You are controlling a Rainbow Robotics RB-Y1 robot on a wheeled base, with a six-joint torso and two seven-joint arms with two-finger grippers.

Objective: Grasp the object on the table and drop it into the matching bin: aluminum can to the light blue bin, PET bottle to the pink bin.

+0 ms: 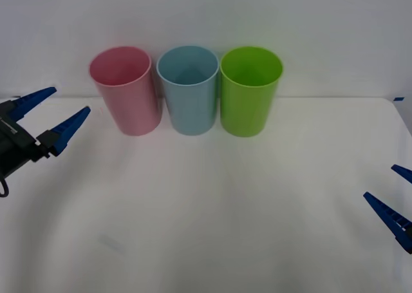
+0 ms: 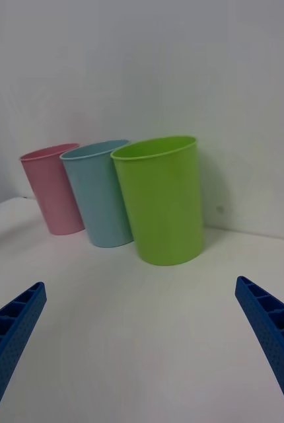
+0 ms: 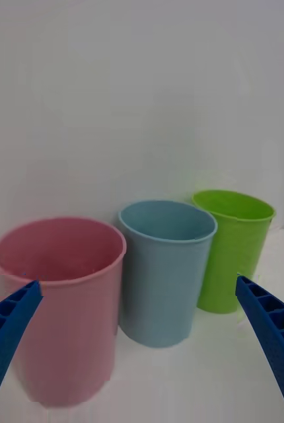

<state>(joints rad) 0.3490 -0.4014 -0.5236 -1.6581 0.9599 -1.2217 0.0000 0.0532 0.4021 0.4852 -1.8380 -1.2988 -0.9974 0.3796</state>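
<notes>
Three bins stand upright in a row at the far side of the tabletop (image 1: 212,209): pink bin (image 1: 125,90), light blue bin (image 1: 188,89), lime green bin (image 1: 250,90). Left pincer (image 1: 59,113) hovers just beside the pink bin, spread wide, holding nothing. Right pincer (image 1: 394,193) sits at the near right edge, wide, well apart from the bins.

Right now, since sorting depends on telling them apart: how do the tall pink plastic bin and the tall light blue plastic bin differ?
The tall pink plastic bin stands at the left end of the row; the tall light blue plastic bin stands in the middle, beside the lime green plastic bin. The pink bin is nearer the open left gripper. They differ in colour. Both are upright, round-rimmed tumblers of similar height on the white table.
</notes>
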